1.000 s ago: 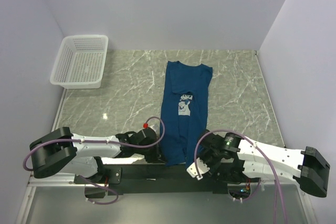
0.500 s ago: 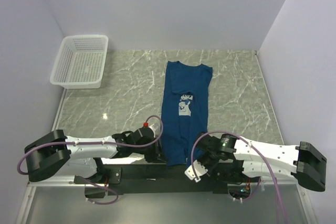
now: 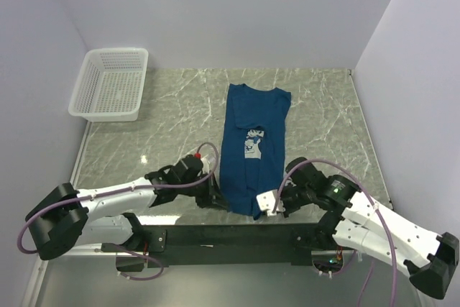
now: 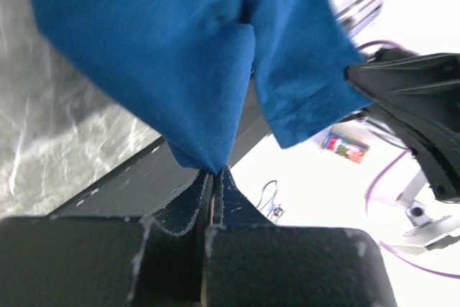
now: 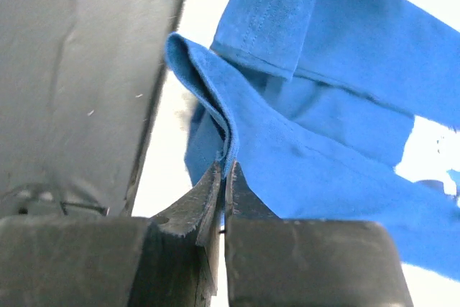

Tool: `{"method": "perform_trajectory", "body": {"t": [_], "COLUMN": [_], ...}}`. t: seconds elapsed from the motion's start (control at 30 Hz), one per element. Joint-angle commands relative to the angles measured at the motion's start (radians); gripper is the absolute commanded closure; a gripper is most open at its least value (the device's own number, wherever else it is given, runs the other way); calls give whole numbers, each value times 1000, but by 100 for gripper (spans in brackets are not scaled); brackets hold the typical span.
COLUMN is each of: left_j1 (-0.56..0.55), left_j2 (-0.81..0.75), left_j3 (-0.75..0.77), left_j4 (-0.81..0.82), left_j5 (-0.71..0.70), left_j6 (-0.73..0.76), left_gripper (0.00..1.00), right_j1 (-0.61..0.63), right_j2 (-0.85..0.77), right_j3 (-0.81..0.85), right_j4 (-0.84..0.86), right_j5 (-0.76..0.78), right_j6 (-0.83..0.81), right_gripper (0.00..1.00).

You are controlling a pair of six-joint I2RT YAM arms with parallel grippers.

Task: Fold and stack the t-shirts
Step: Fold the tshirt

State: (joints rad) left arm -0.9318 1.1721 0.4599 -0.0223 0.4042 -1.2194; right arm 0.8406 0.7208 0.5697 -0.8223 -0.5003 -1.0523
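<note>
A dark blue t-shirt lies as a long folded strip down the middle of the marble table, its pale cartoon print facing up. My left gripper is shut on the near left corner of the t-shirt, which rises from the closed fingertips. My right gripper is shut on the near right corner, where the folded hem of the t-shirt is pinched between its jaws. Both corners are lifted a little over the table's near edge.
A white mesh basket stands at the far left corner of the table. A black rail with the arm bases runs along the near edge. White walls close the table on three sides.
My right gripper has shut on the t-shirt's near right corner. Both arms have moved away from the near edge, lifting the hem with them.
</note>
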Motion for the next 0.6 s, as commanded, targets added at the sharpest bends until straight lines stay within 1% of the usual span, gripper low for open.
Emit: {"method": "perform_trajectory", "body": {"t": [0.0, 0.07, 0.1, 0.13, 0.2, 0.23, 0.3, 0.33, 0.37, 0.4, 0.47, 0.5, 0.57], "left_j1": [69, 126, 146, 183, 221, 252, 281, 313, 329, 344, 386, 398, 425], "left_j2": [-9, 4, 32, 49, 122, 150, 231, 262, 290, 354, 423, 482, 541], "left_j3": [83, 132, 149, 181, 221, 264, 310, 353, 373, 416, 463, 486, 568], "left_j4": [-25, -28, -25, -10, 1, 8, 16, 42, 68, 79, 113, 126, 137], "left_j5": [82, 113, 122, 134, 163, 173, 185, 191, 197, 214, 238, 251, 277], "left_j6": [93, 127, 136, 155, 172, 187, 201, 207, 207, 205, 205, 202, 202], "left_gripper": [100, 100, 100, 100, 100, 100, 100, 100, 100, 100, 100, 100, 100], "right_j1": [-82, -145, -238, -286, -378, -450, -512, -556, -570, -584, -613, -618, -636], "right_j2": [-6, 8, 40, 60, 129, 158, 248, 278, 307, 363, 451, 480, 556], "right_j3": [50, 76, 88, 120, 150, 188, 228, 266, 283, 298, 350, 367, 418], "right_j4": [64, 151, 163, 172, 230, 235, 253, 255, 270, 276, 294, 298, 319], "right_j5": [1, 45, 39, -1, -15, -45, -56, -63, -63, -66, -63, -63, -54], "right_j6": [152, 259, 264, 270, 328, 327, 347, 348, 360, 364, 377, 380, 397], "right_gripper": [100, 100, 100, 100, 100, 100, 100, 100, 100, 100, 100, 100, 100]}}
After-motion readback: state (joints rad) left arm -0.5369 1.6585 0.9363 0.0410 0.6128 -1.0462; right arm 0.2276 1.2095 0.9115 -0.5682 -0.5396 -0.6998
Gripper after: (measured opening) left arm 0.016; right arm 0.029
